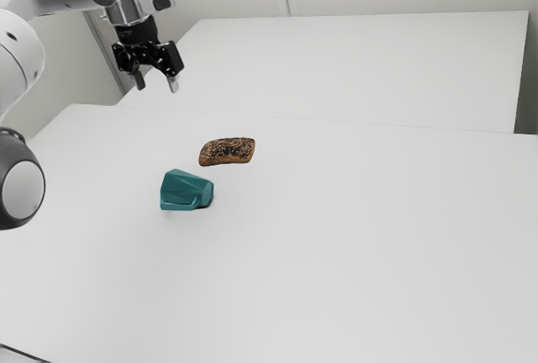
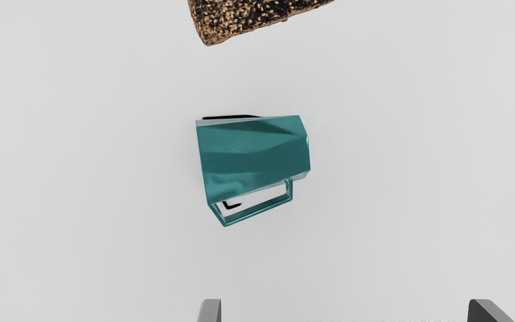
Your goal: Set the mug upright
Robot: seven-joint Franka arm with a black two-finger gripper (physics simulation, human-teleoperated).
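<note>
At the exterior view's upper left, the gripper [image 1: 157,85] hangs empty above the table [image 1: 353,254], its fingers spread wide. Below it, left of centre, the teal mug [image 1: 183,190] lies on its side, handle [image 2: 258,212] facing away from the nearby seeded bread [image 1: 227,151].

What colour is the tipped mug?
The mug is teal all over its outside, clearest in the wrist view.

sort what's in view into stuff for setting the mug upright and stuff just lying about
For the job:
- mug, on its side
- gripper, open, above the table
- table, under the mug

Just lying about:
- bread, near the mug
</note>
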